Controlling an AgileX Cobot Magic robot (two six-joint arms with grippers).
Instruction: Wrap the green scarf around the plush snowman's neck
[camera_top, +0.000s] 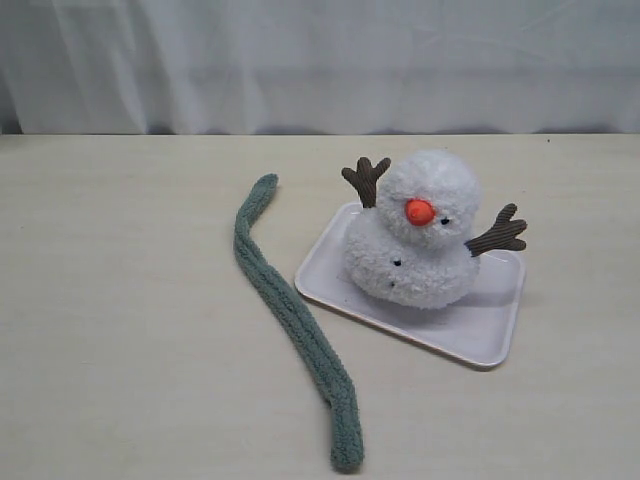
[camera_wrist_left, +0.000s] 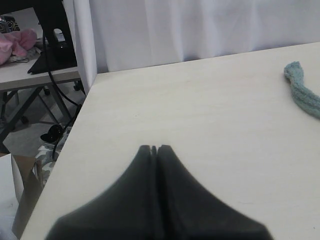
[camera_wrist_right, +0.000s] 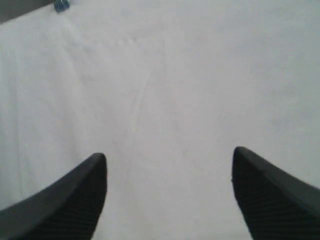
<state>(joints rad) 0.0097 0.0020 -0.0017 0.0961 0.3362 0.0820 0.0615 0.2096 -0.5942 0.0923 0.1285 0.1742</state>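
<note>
A pale, wood-grained tabletop (camera_top: 120, 330) is seen to fill most of the exterior view, and it is closed off at the back by a white curtain (camera_top: 300, 60) that hangs in soft folds down to the tabletop's far edge. The green scarf (camera_top: 290, 315) is laid out flat on the bare surface in a long, gently bending line, one end towards the curtain and the other towards the near edge. Just beside it, on its right in the exterior view, a pale rectangular tray (camera_top: 480, 330) is set at an angle, and the plush snowman (camera_top: 420, 240) is seated on it, apart from the scarf, with its orange nose turned towards the near edge.

In the left wrist view the left jaws are shown pressed together with nothing between them, their dark fingertips (camera_wrist_left: 145, 150) held above the tabletop (camera_wrist_left: 200, 110), well apart from the scarf's end (camera_wrist_left: 302, 90). Past the tabletop's side edge a second table bearing something pink (camera_wrist_left: 17, 42), black cables (camera_wrist_left: 55, 75) and the floor can be made out.

The right jaws are spread wide and nothing is held; their fingertips (camera_wrist_right: 97, 162) are framed against white cloth alone
</note>
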